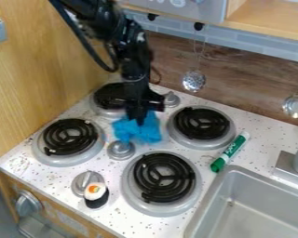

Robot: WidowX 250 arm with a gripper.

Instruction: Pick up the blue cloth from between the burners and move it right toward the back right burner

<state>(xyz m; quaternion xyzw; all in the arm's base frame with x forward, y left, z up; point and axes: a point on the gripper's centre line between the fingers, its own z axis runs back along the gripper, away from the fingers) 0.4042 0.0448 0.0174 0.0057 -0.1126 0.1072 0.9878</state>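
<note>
Hi cam, downward slant (fairly near)

The end effector hangs with its tip pointing down, roughly upright. Directly above the end effector is the black wrist, nearly vertical, with light glinting off its joints. From there the arm slants up and to the left of the end effector, reaching the top edge of the view. A thick black cable bows out above and to the left of the end effector, curving back in beside the wrist, where its lower bend nearly meets the dark housing
</note>
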